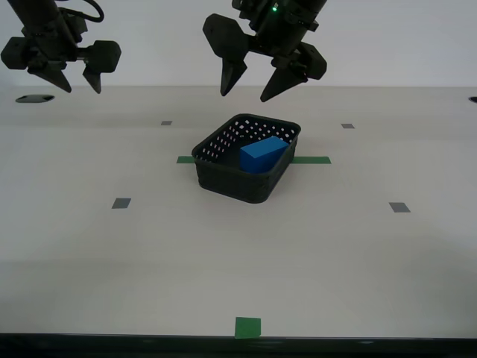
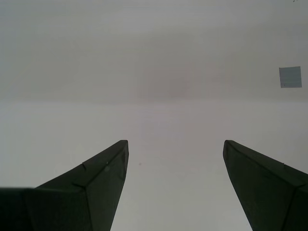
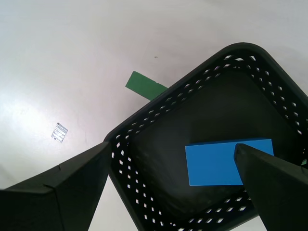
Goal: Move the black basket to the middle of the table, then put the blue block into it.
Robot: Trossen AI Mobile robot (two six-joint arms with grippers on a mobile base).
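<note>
The black basket (image 1: 223, 175) stands near the middle of the table (image 1: 238, 261), over a green tape strip (image 1: 309, 159). The blue block (image 1: 262, 154) lies tilted inside it, leaning toward the wall on the exterior view's right. My first gripper (image 1: 244, 95) hangs open and empty above the basket. In the first wrist view it (image 3: 172, 147) looks down into the basket (image 3: 192, 78) at the block (image 3: 211, 163). My second gripper (image 1: 82, 89) is open and empty, raised at the exterior view's far left; it (image 2: 175, 142) sees only bare table.
Small grey squares (image 1: 121, 203) (image 1: 399, 207) mark the table on both sides of the basket, and one shows in the second wrist view (image 2: 290, 77). A green square (image 1: 247, 327) sits at the front edge. The tape strip (image 3: 144, 85) shows beside the basket.
</note>
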